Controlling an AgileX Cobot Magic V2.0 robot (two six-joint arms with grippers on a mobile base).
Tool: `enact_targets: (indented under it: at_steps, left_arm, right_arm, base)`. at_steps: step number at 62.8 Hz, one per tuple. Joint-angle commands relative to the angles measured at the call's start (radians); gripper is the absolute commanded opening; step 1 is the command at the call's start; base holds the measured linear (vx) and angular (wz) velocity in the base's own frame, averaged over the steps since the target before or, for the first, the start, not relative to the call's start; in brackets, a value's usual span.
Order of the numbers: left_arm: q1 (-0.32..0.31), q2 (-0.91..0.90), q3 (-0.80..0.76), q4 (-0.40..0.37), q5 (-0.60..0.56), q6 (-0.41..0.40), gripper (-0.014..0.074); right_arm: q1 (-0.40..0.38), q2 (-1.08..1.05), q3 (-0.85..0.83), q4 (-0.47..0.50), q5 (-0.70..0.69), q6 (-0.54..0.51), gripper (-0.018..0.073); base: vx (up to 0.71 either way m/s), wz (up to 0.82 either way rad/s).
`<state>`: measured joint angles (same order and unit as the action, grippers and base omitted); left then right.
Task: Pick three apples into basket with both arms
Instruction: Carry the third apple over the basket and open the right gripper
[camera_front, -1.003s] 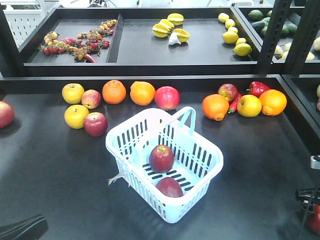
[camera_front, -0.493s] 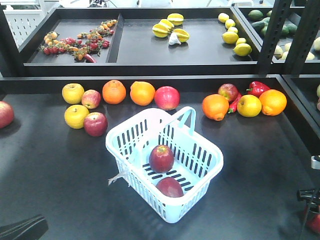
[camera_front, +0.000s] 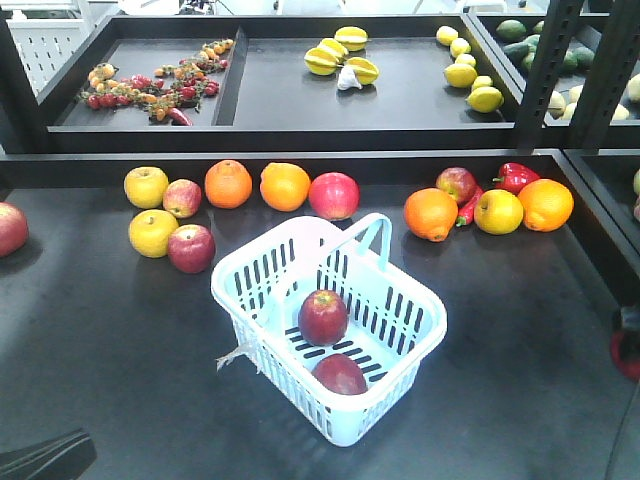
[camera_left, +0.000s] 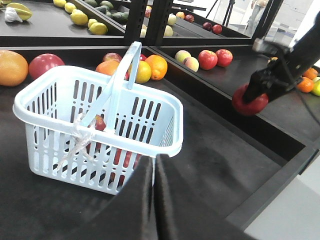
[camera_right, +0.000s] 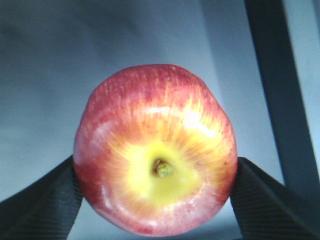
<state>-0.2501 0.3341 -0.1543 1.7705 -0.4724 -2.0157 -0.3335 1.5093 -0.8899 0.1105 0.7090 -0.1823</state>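
The right tool (camera_right: 155, 200) is clenched on a red apple with a yellow blush (camera_right: 155, 150), its black pads pressed against both flanks and the stem end facing the wrist camera. From the left wrist view that same tool (camera_left: 250, 97) hangs over the neighbouring shelf, well apart from the basket (camera_left: 100, 125) and to its far side. In the front view the held apple now sits higher at the right edge (camera_front: 628, 350) than a second ago, when it hung low in the corner: the arm has lifted its load, so the carry toward the basket looks to be starting.

Out from there, the basket (camera_front: 330, 320) stands on the counter (camera_front: 100, 340) with two red apples inside, one upright (camera_front: 322, 317) and one nearer the front wall (camera_front: 338, 375). The one in hand would be the third.

The left tool (camera_left: 152, 200) rests low in front of the basket, pads together, gripping nothing.

The right arm is almost wholly cut off in the front view, and the wrist camera, filled by the apple, shows nothing of the basket. Through the slotted wall the inner apples show only as red slivers.
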Motion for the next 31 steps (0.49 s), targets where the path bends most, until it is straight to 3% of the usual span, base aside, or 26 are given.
enact_targets:
  at_steps: [1, 20, 31]
  left_arm:
    - [0.002, 0.007, -0.025, 0.001, 0.017, -0.003, -0.0008]
    - [0.002, 0.007, -0.025, 0.001, 0.018, -0.003, -0.0007]
    - [0.002, 0.007, -0.025, 0.001, 0.018, -0.003, -0.0007]
  right_arm:
    - [-0.005, -0.1, -0.022, 0.067, 0.002, -0.053, -0.0009]
    - [-0.004, -0.229, -0.022, 0.294, 0.092, -0.227, -0.0007]
    - [-0.004, -0.248, -0.022, 0.515, 0.198, -0.376, -0.0004]
  base:
    - [0.0, 0.0]
    - [0.0, 0.0]
    - [0.0, 0.0]
